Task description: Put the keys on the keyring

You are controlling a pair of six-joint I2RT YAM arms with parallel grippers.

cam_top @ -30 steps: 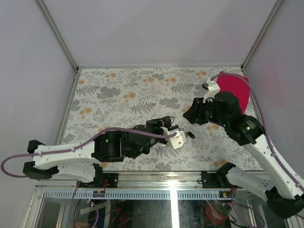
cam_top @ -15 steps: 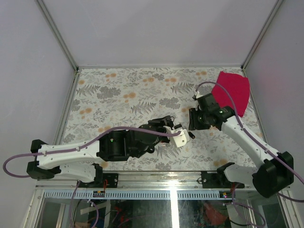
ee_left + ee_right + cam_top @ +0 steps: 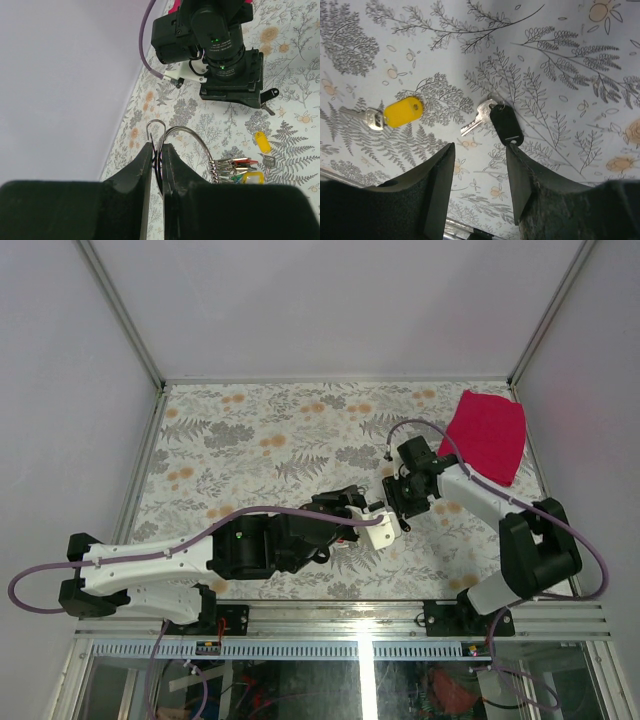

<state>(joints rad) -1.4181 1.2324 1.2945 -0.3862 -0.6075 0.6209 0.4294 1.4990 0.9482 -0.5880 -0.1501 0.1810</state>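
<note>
Pinching the keyring [image 3: 156, 121] between its two black fingers, the left end effector [image 3: 156, 150] is closed on the thin silver wire, and a small loop stands up just above the fingertips. A larger wire loop curves away from that grip to one side, carrying a bunch of keys [image 3: 234, 169] with red, green and yellow heads, which hang close beside the end effector. Beyond that bunch, farther from the left fingers, a loose yellow-headed key [image 3: 402, 112] lies flat on the flower-patterned worktop [image 3: 560, 75].

The right end effector [image 3: 480, 147] points down at the worktop with its fingers spread apart and nothing between them. A black-headed key [image 3: 506, 125] lies just ahead of its fingertips, the black head close to one finger; whether it touches that finger cannot be told. The yellow-headed key lies off to the other side, apart from both fingers. A red cloth [image 3: 488, 435] lies behind the right end effector, well away from the keys.
</note>
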